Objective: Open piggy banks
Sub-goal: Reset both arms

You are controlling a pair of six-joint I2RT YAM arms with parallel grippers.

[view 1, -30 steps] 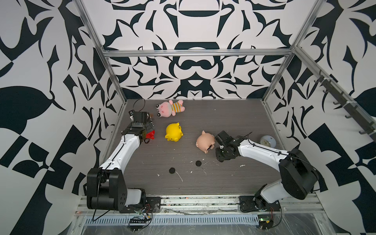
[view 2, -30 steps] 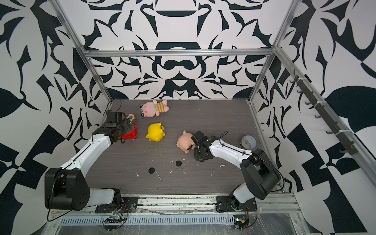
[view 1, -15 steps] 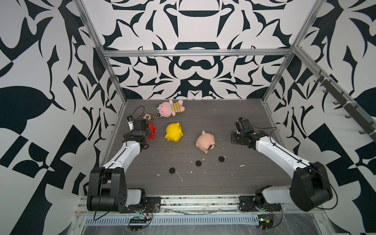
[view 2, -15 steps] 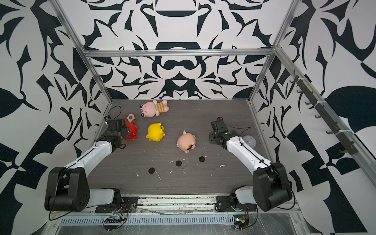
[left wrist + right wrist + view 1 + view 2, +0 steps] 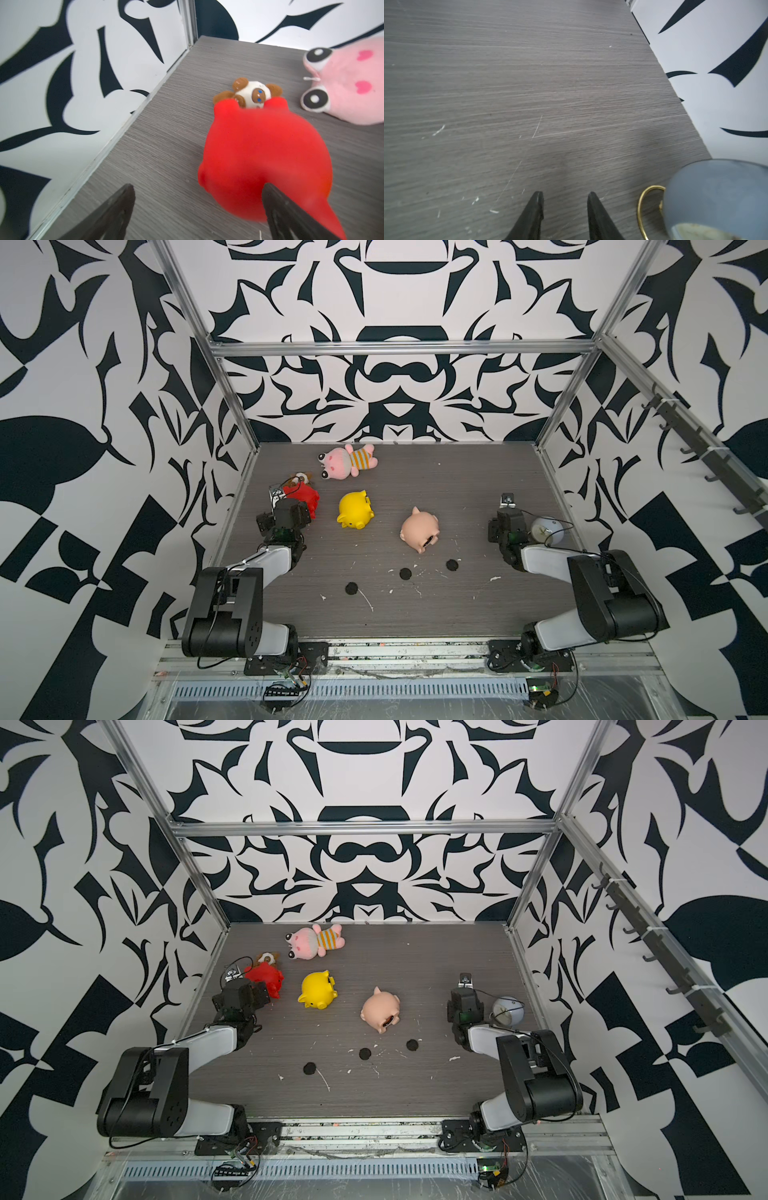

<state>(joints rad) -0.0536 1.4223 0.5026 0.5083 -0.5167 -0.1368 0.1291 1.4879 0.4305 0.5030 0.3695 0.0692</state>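
Lying on streaked woodgrain table, smooth bulbous red pig.

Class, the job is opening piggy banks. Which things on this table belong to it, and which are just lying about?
Belong: red piggy bank, yellow piggy bank, peach piggy bank, three loose black plugs.
Lying about: striped pink plush, brown-and-white plush, grey-blue cup.

We see a smooth, plastic-looking red piggy bank, a fuzzy cloth pink plush and a matt, wood-grained surface.
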